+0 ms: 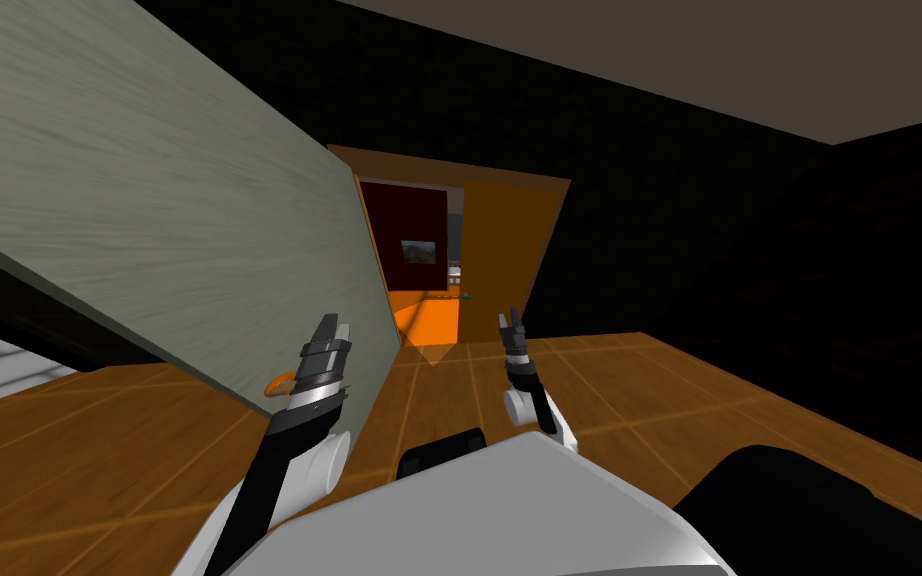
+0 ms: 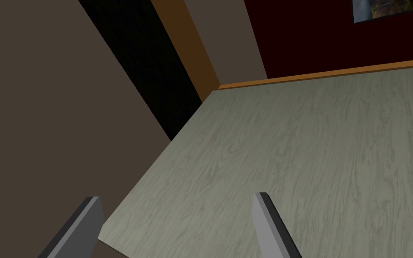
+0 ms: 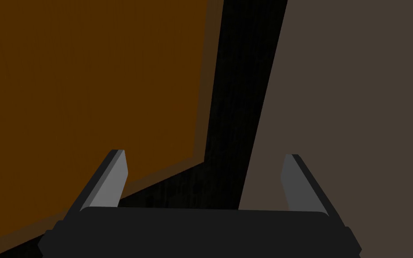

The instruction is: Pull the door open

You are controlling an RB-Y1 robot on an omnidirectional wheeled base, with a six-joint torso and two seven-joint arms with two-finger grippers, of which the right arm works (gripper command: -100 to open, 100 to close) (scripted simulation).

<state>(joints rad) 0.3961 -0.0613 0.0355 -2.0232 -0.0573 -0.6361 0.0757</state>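
A pale grey-green wood-grain door (image 1: pixel 169 230) stands swung wide toward me on my left, its hinged edge near the orange doorway frame (image 1: pixel 539 250). An orange handle (image 1: pixel 277 384) sticks out low on the door, just beside my left forearm. My left gripper (image 1: pixel 336 325) is open, held up against the door face past the handle, with nothing between its fingers. In the left wrist view the door panel (image 2: pixel 308 161) spreads beyond the open gripper (image 2: pixel 176 224). My right gripper (image 1: pixel 513 320) hangs open in front of the doorway; its wrist view has the open gripper (image 3: pixel 203 177) before the orange frame (image 3: pixel 84 98).
Through the doorway lies an orange floor (image 1: pixel 429 320) and a dark red wall with a small picture (image 1: pixel 418 250). A brown wooden floor (image 1: pixel 649 390) spreads around me. Black areas lie to the right of the frame. A dark shape (image 1: pixel 799 500) sits low at my right.
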